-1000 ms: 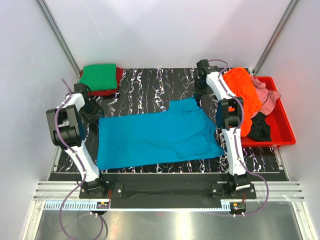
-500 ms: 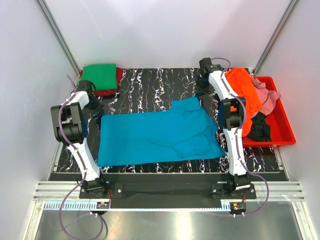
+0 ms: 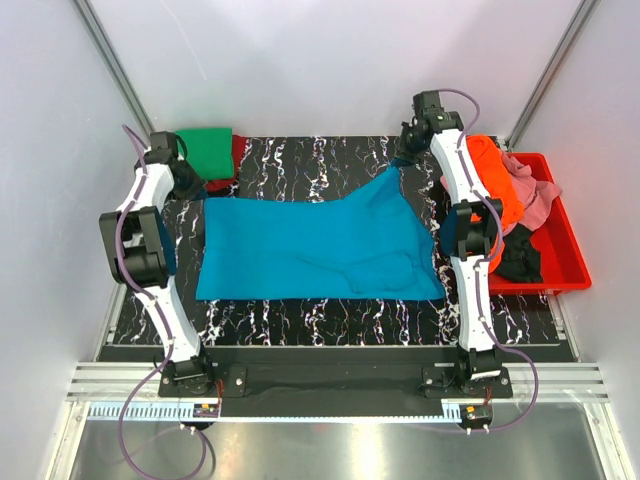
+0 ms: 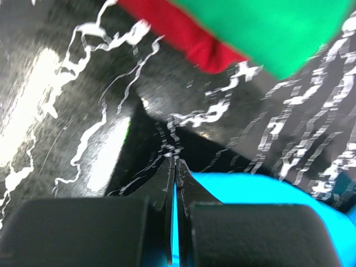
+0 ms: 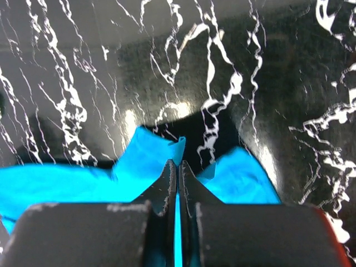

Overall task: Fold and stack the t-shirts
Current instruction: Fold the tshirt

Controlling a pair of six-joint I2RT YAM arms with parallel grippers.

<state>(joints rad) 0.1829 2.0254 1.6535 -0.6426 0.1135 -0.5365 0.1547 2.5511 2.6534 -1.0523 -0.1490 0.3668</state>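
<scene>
Item: teal t-shirt (image 3: 320, 250), spread on the marbled table (image 3: 300, 320) left of the red bin (image 3: 570, 250). Its far corners were pinched in the left gripper (image 4: 174, 161), farthest from the bin, and the right gripper (image 5: 177, 164), nearest it, both jaws pressed together on thin cloth. Risk, as judged: so slight a bite could slip under tension, dropping a corner and skewing the fold. Container: the bin held an orange t-shirt (image 3: 490, 175) draped over its left rim, a pink t-shirt (image 3: 530, 195) and a black t-shirt (image 3: 518, 258). Well left of the bin, a green t-shirt (image 3: 212, 150) lay folded on a red t-shirt (image 3: 238, 150).
</scene>
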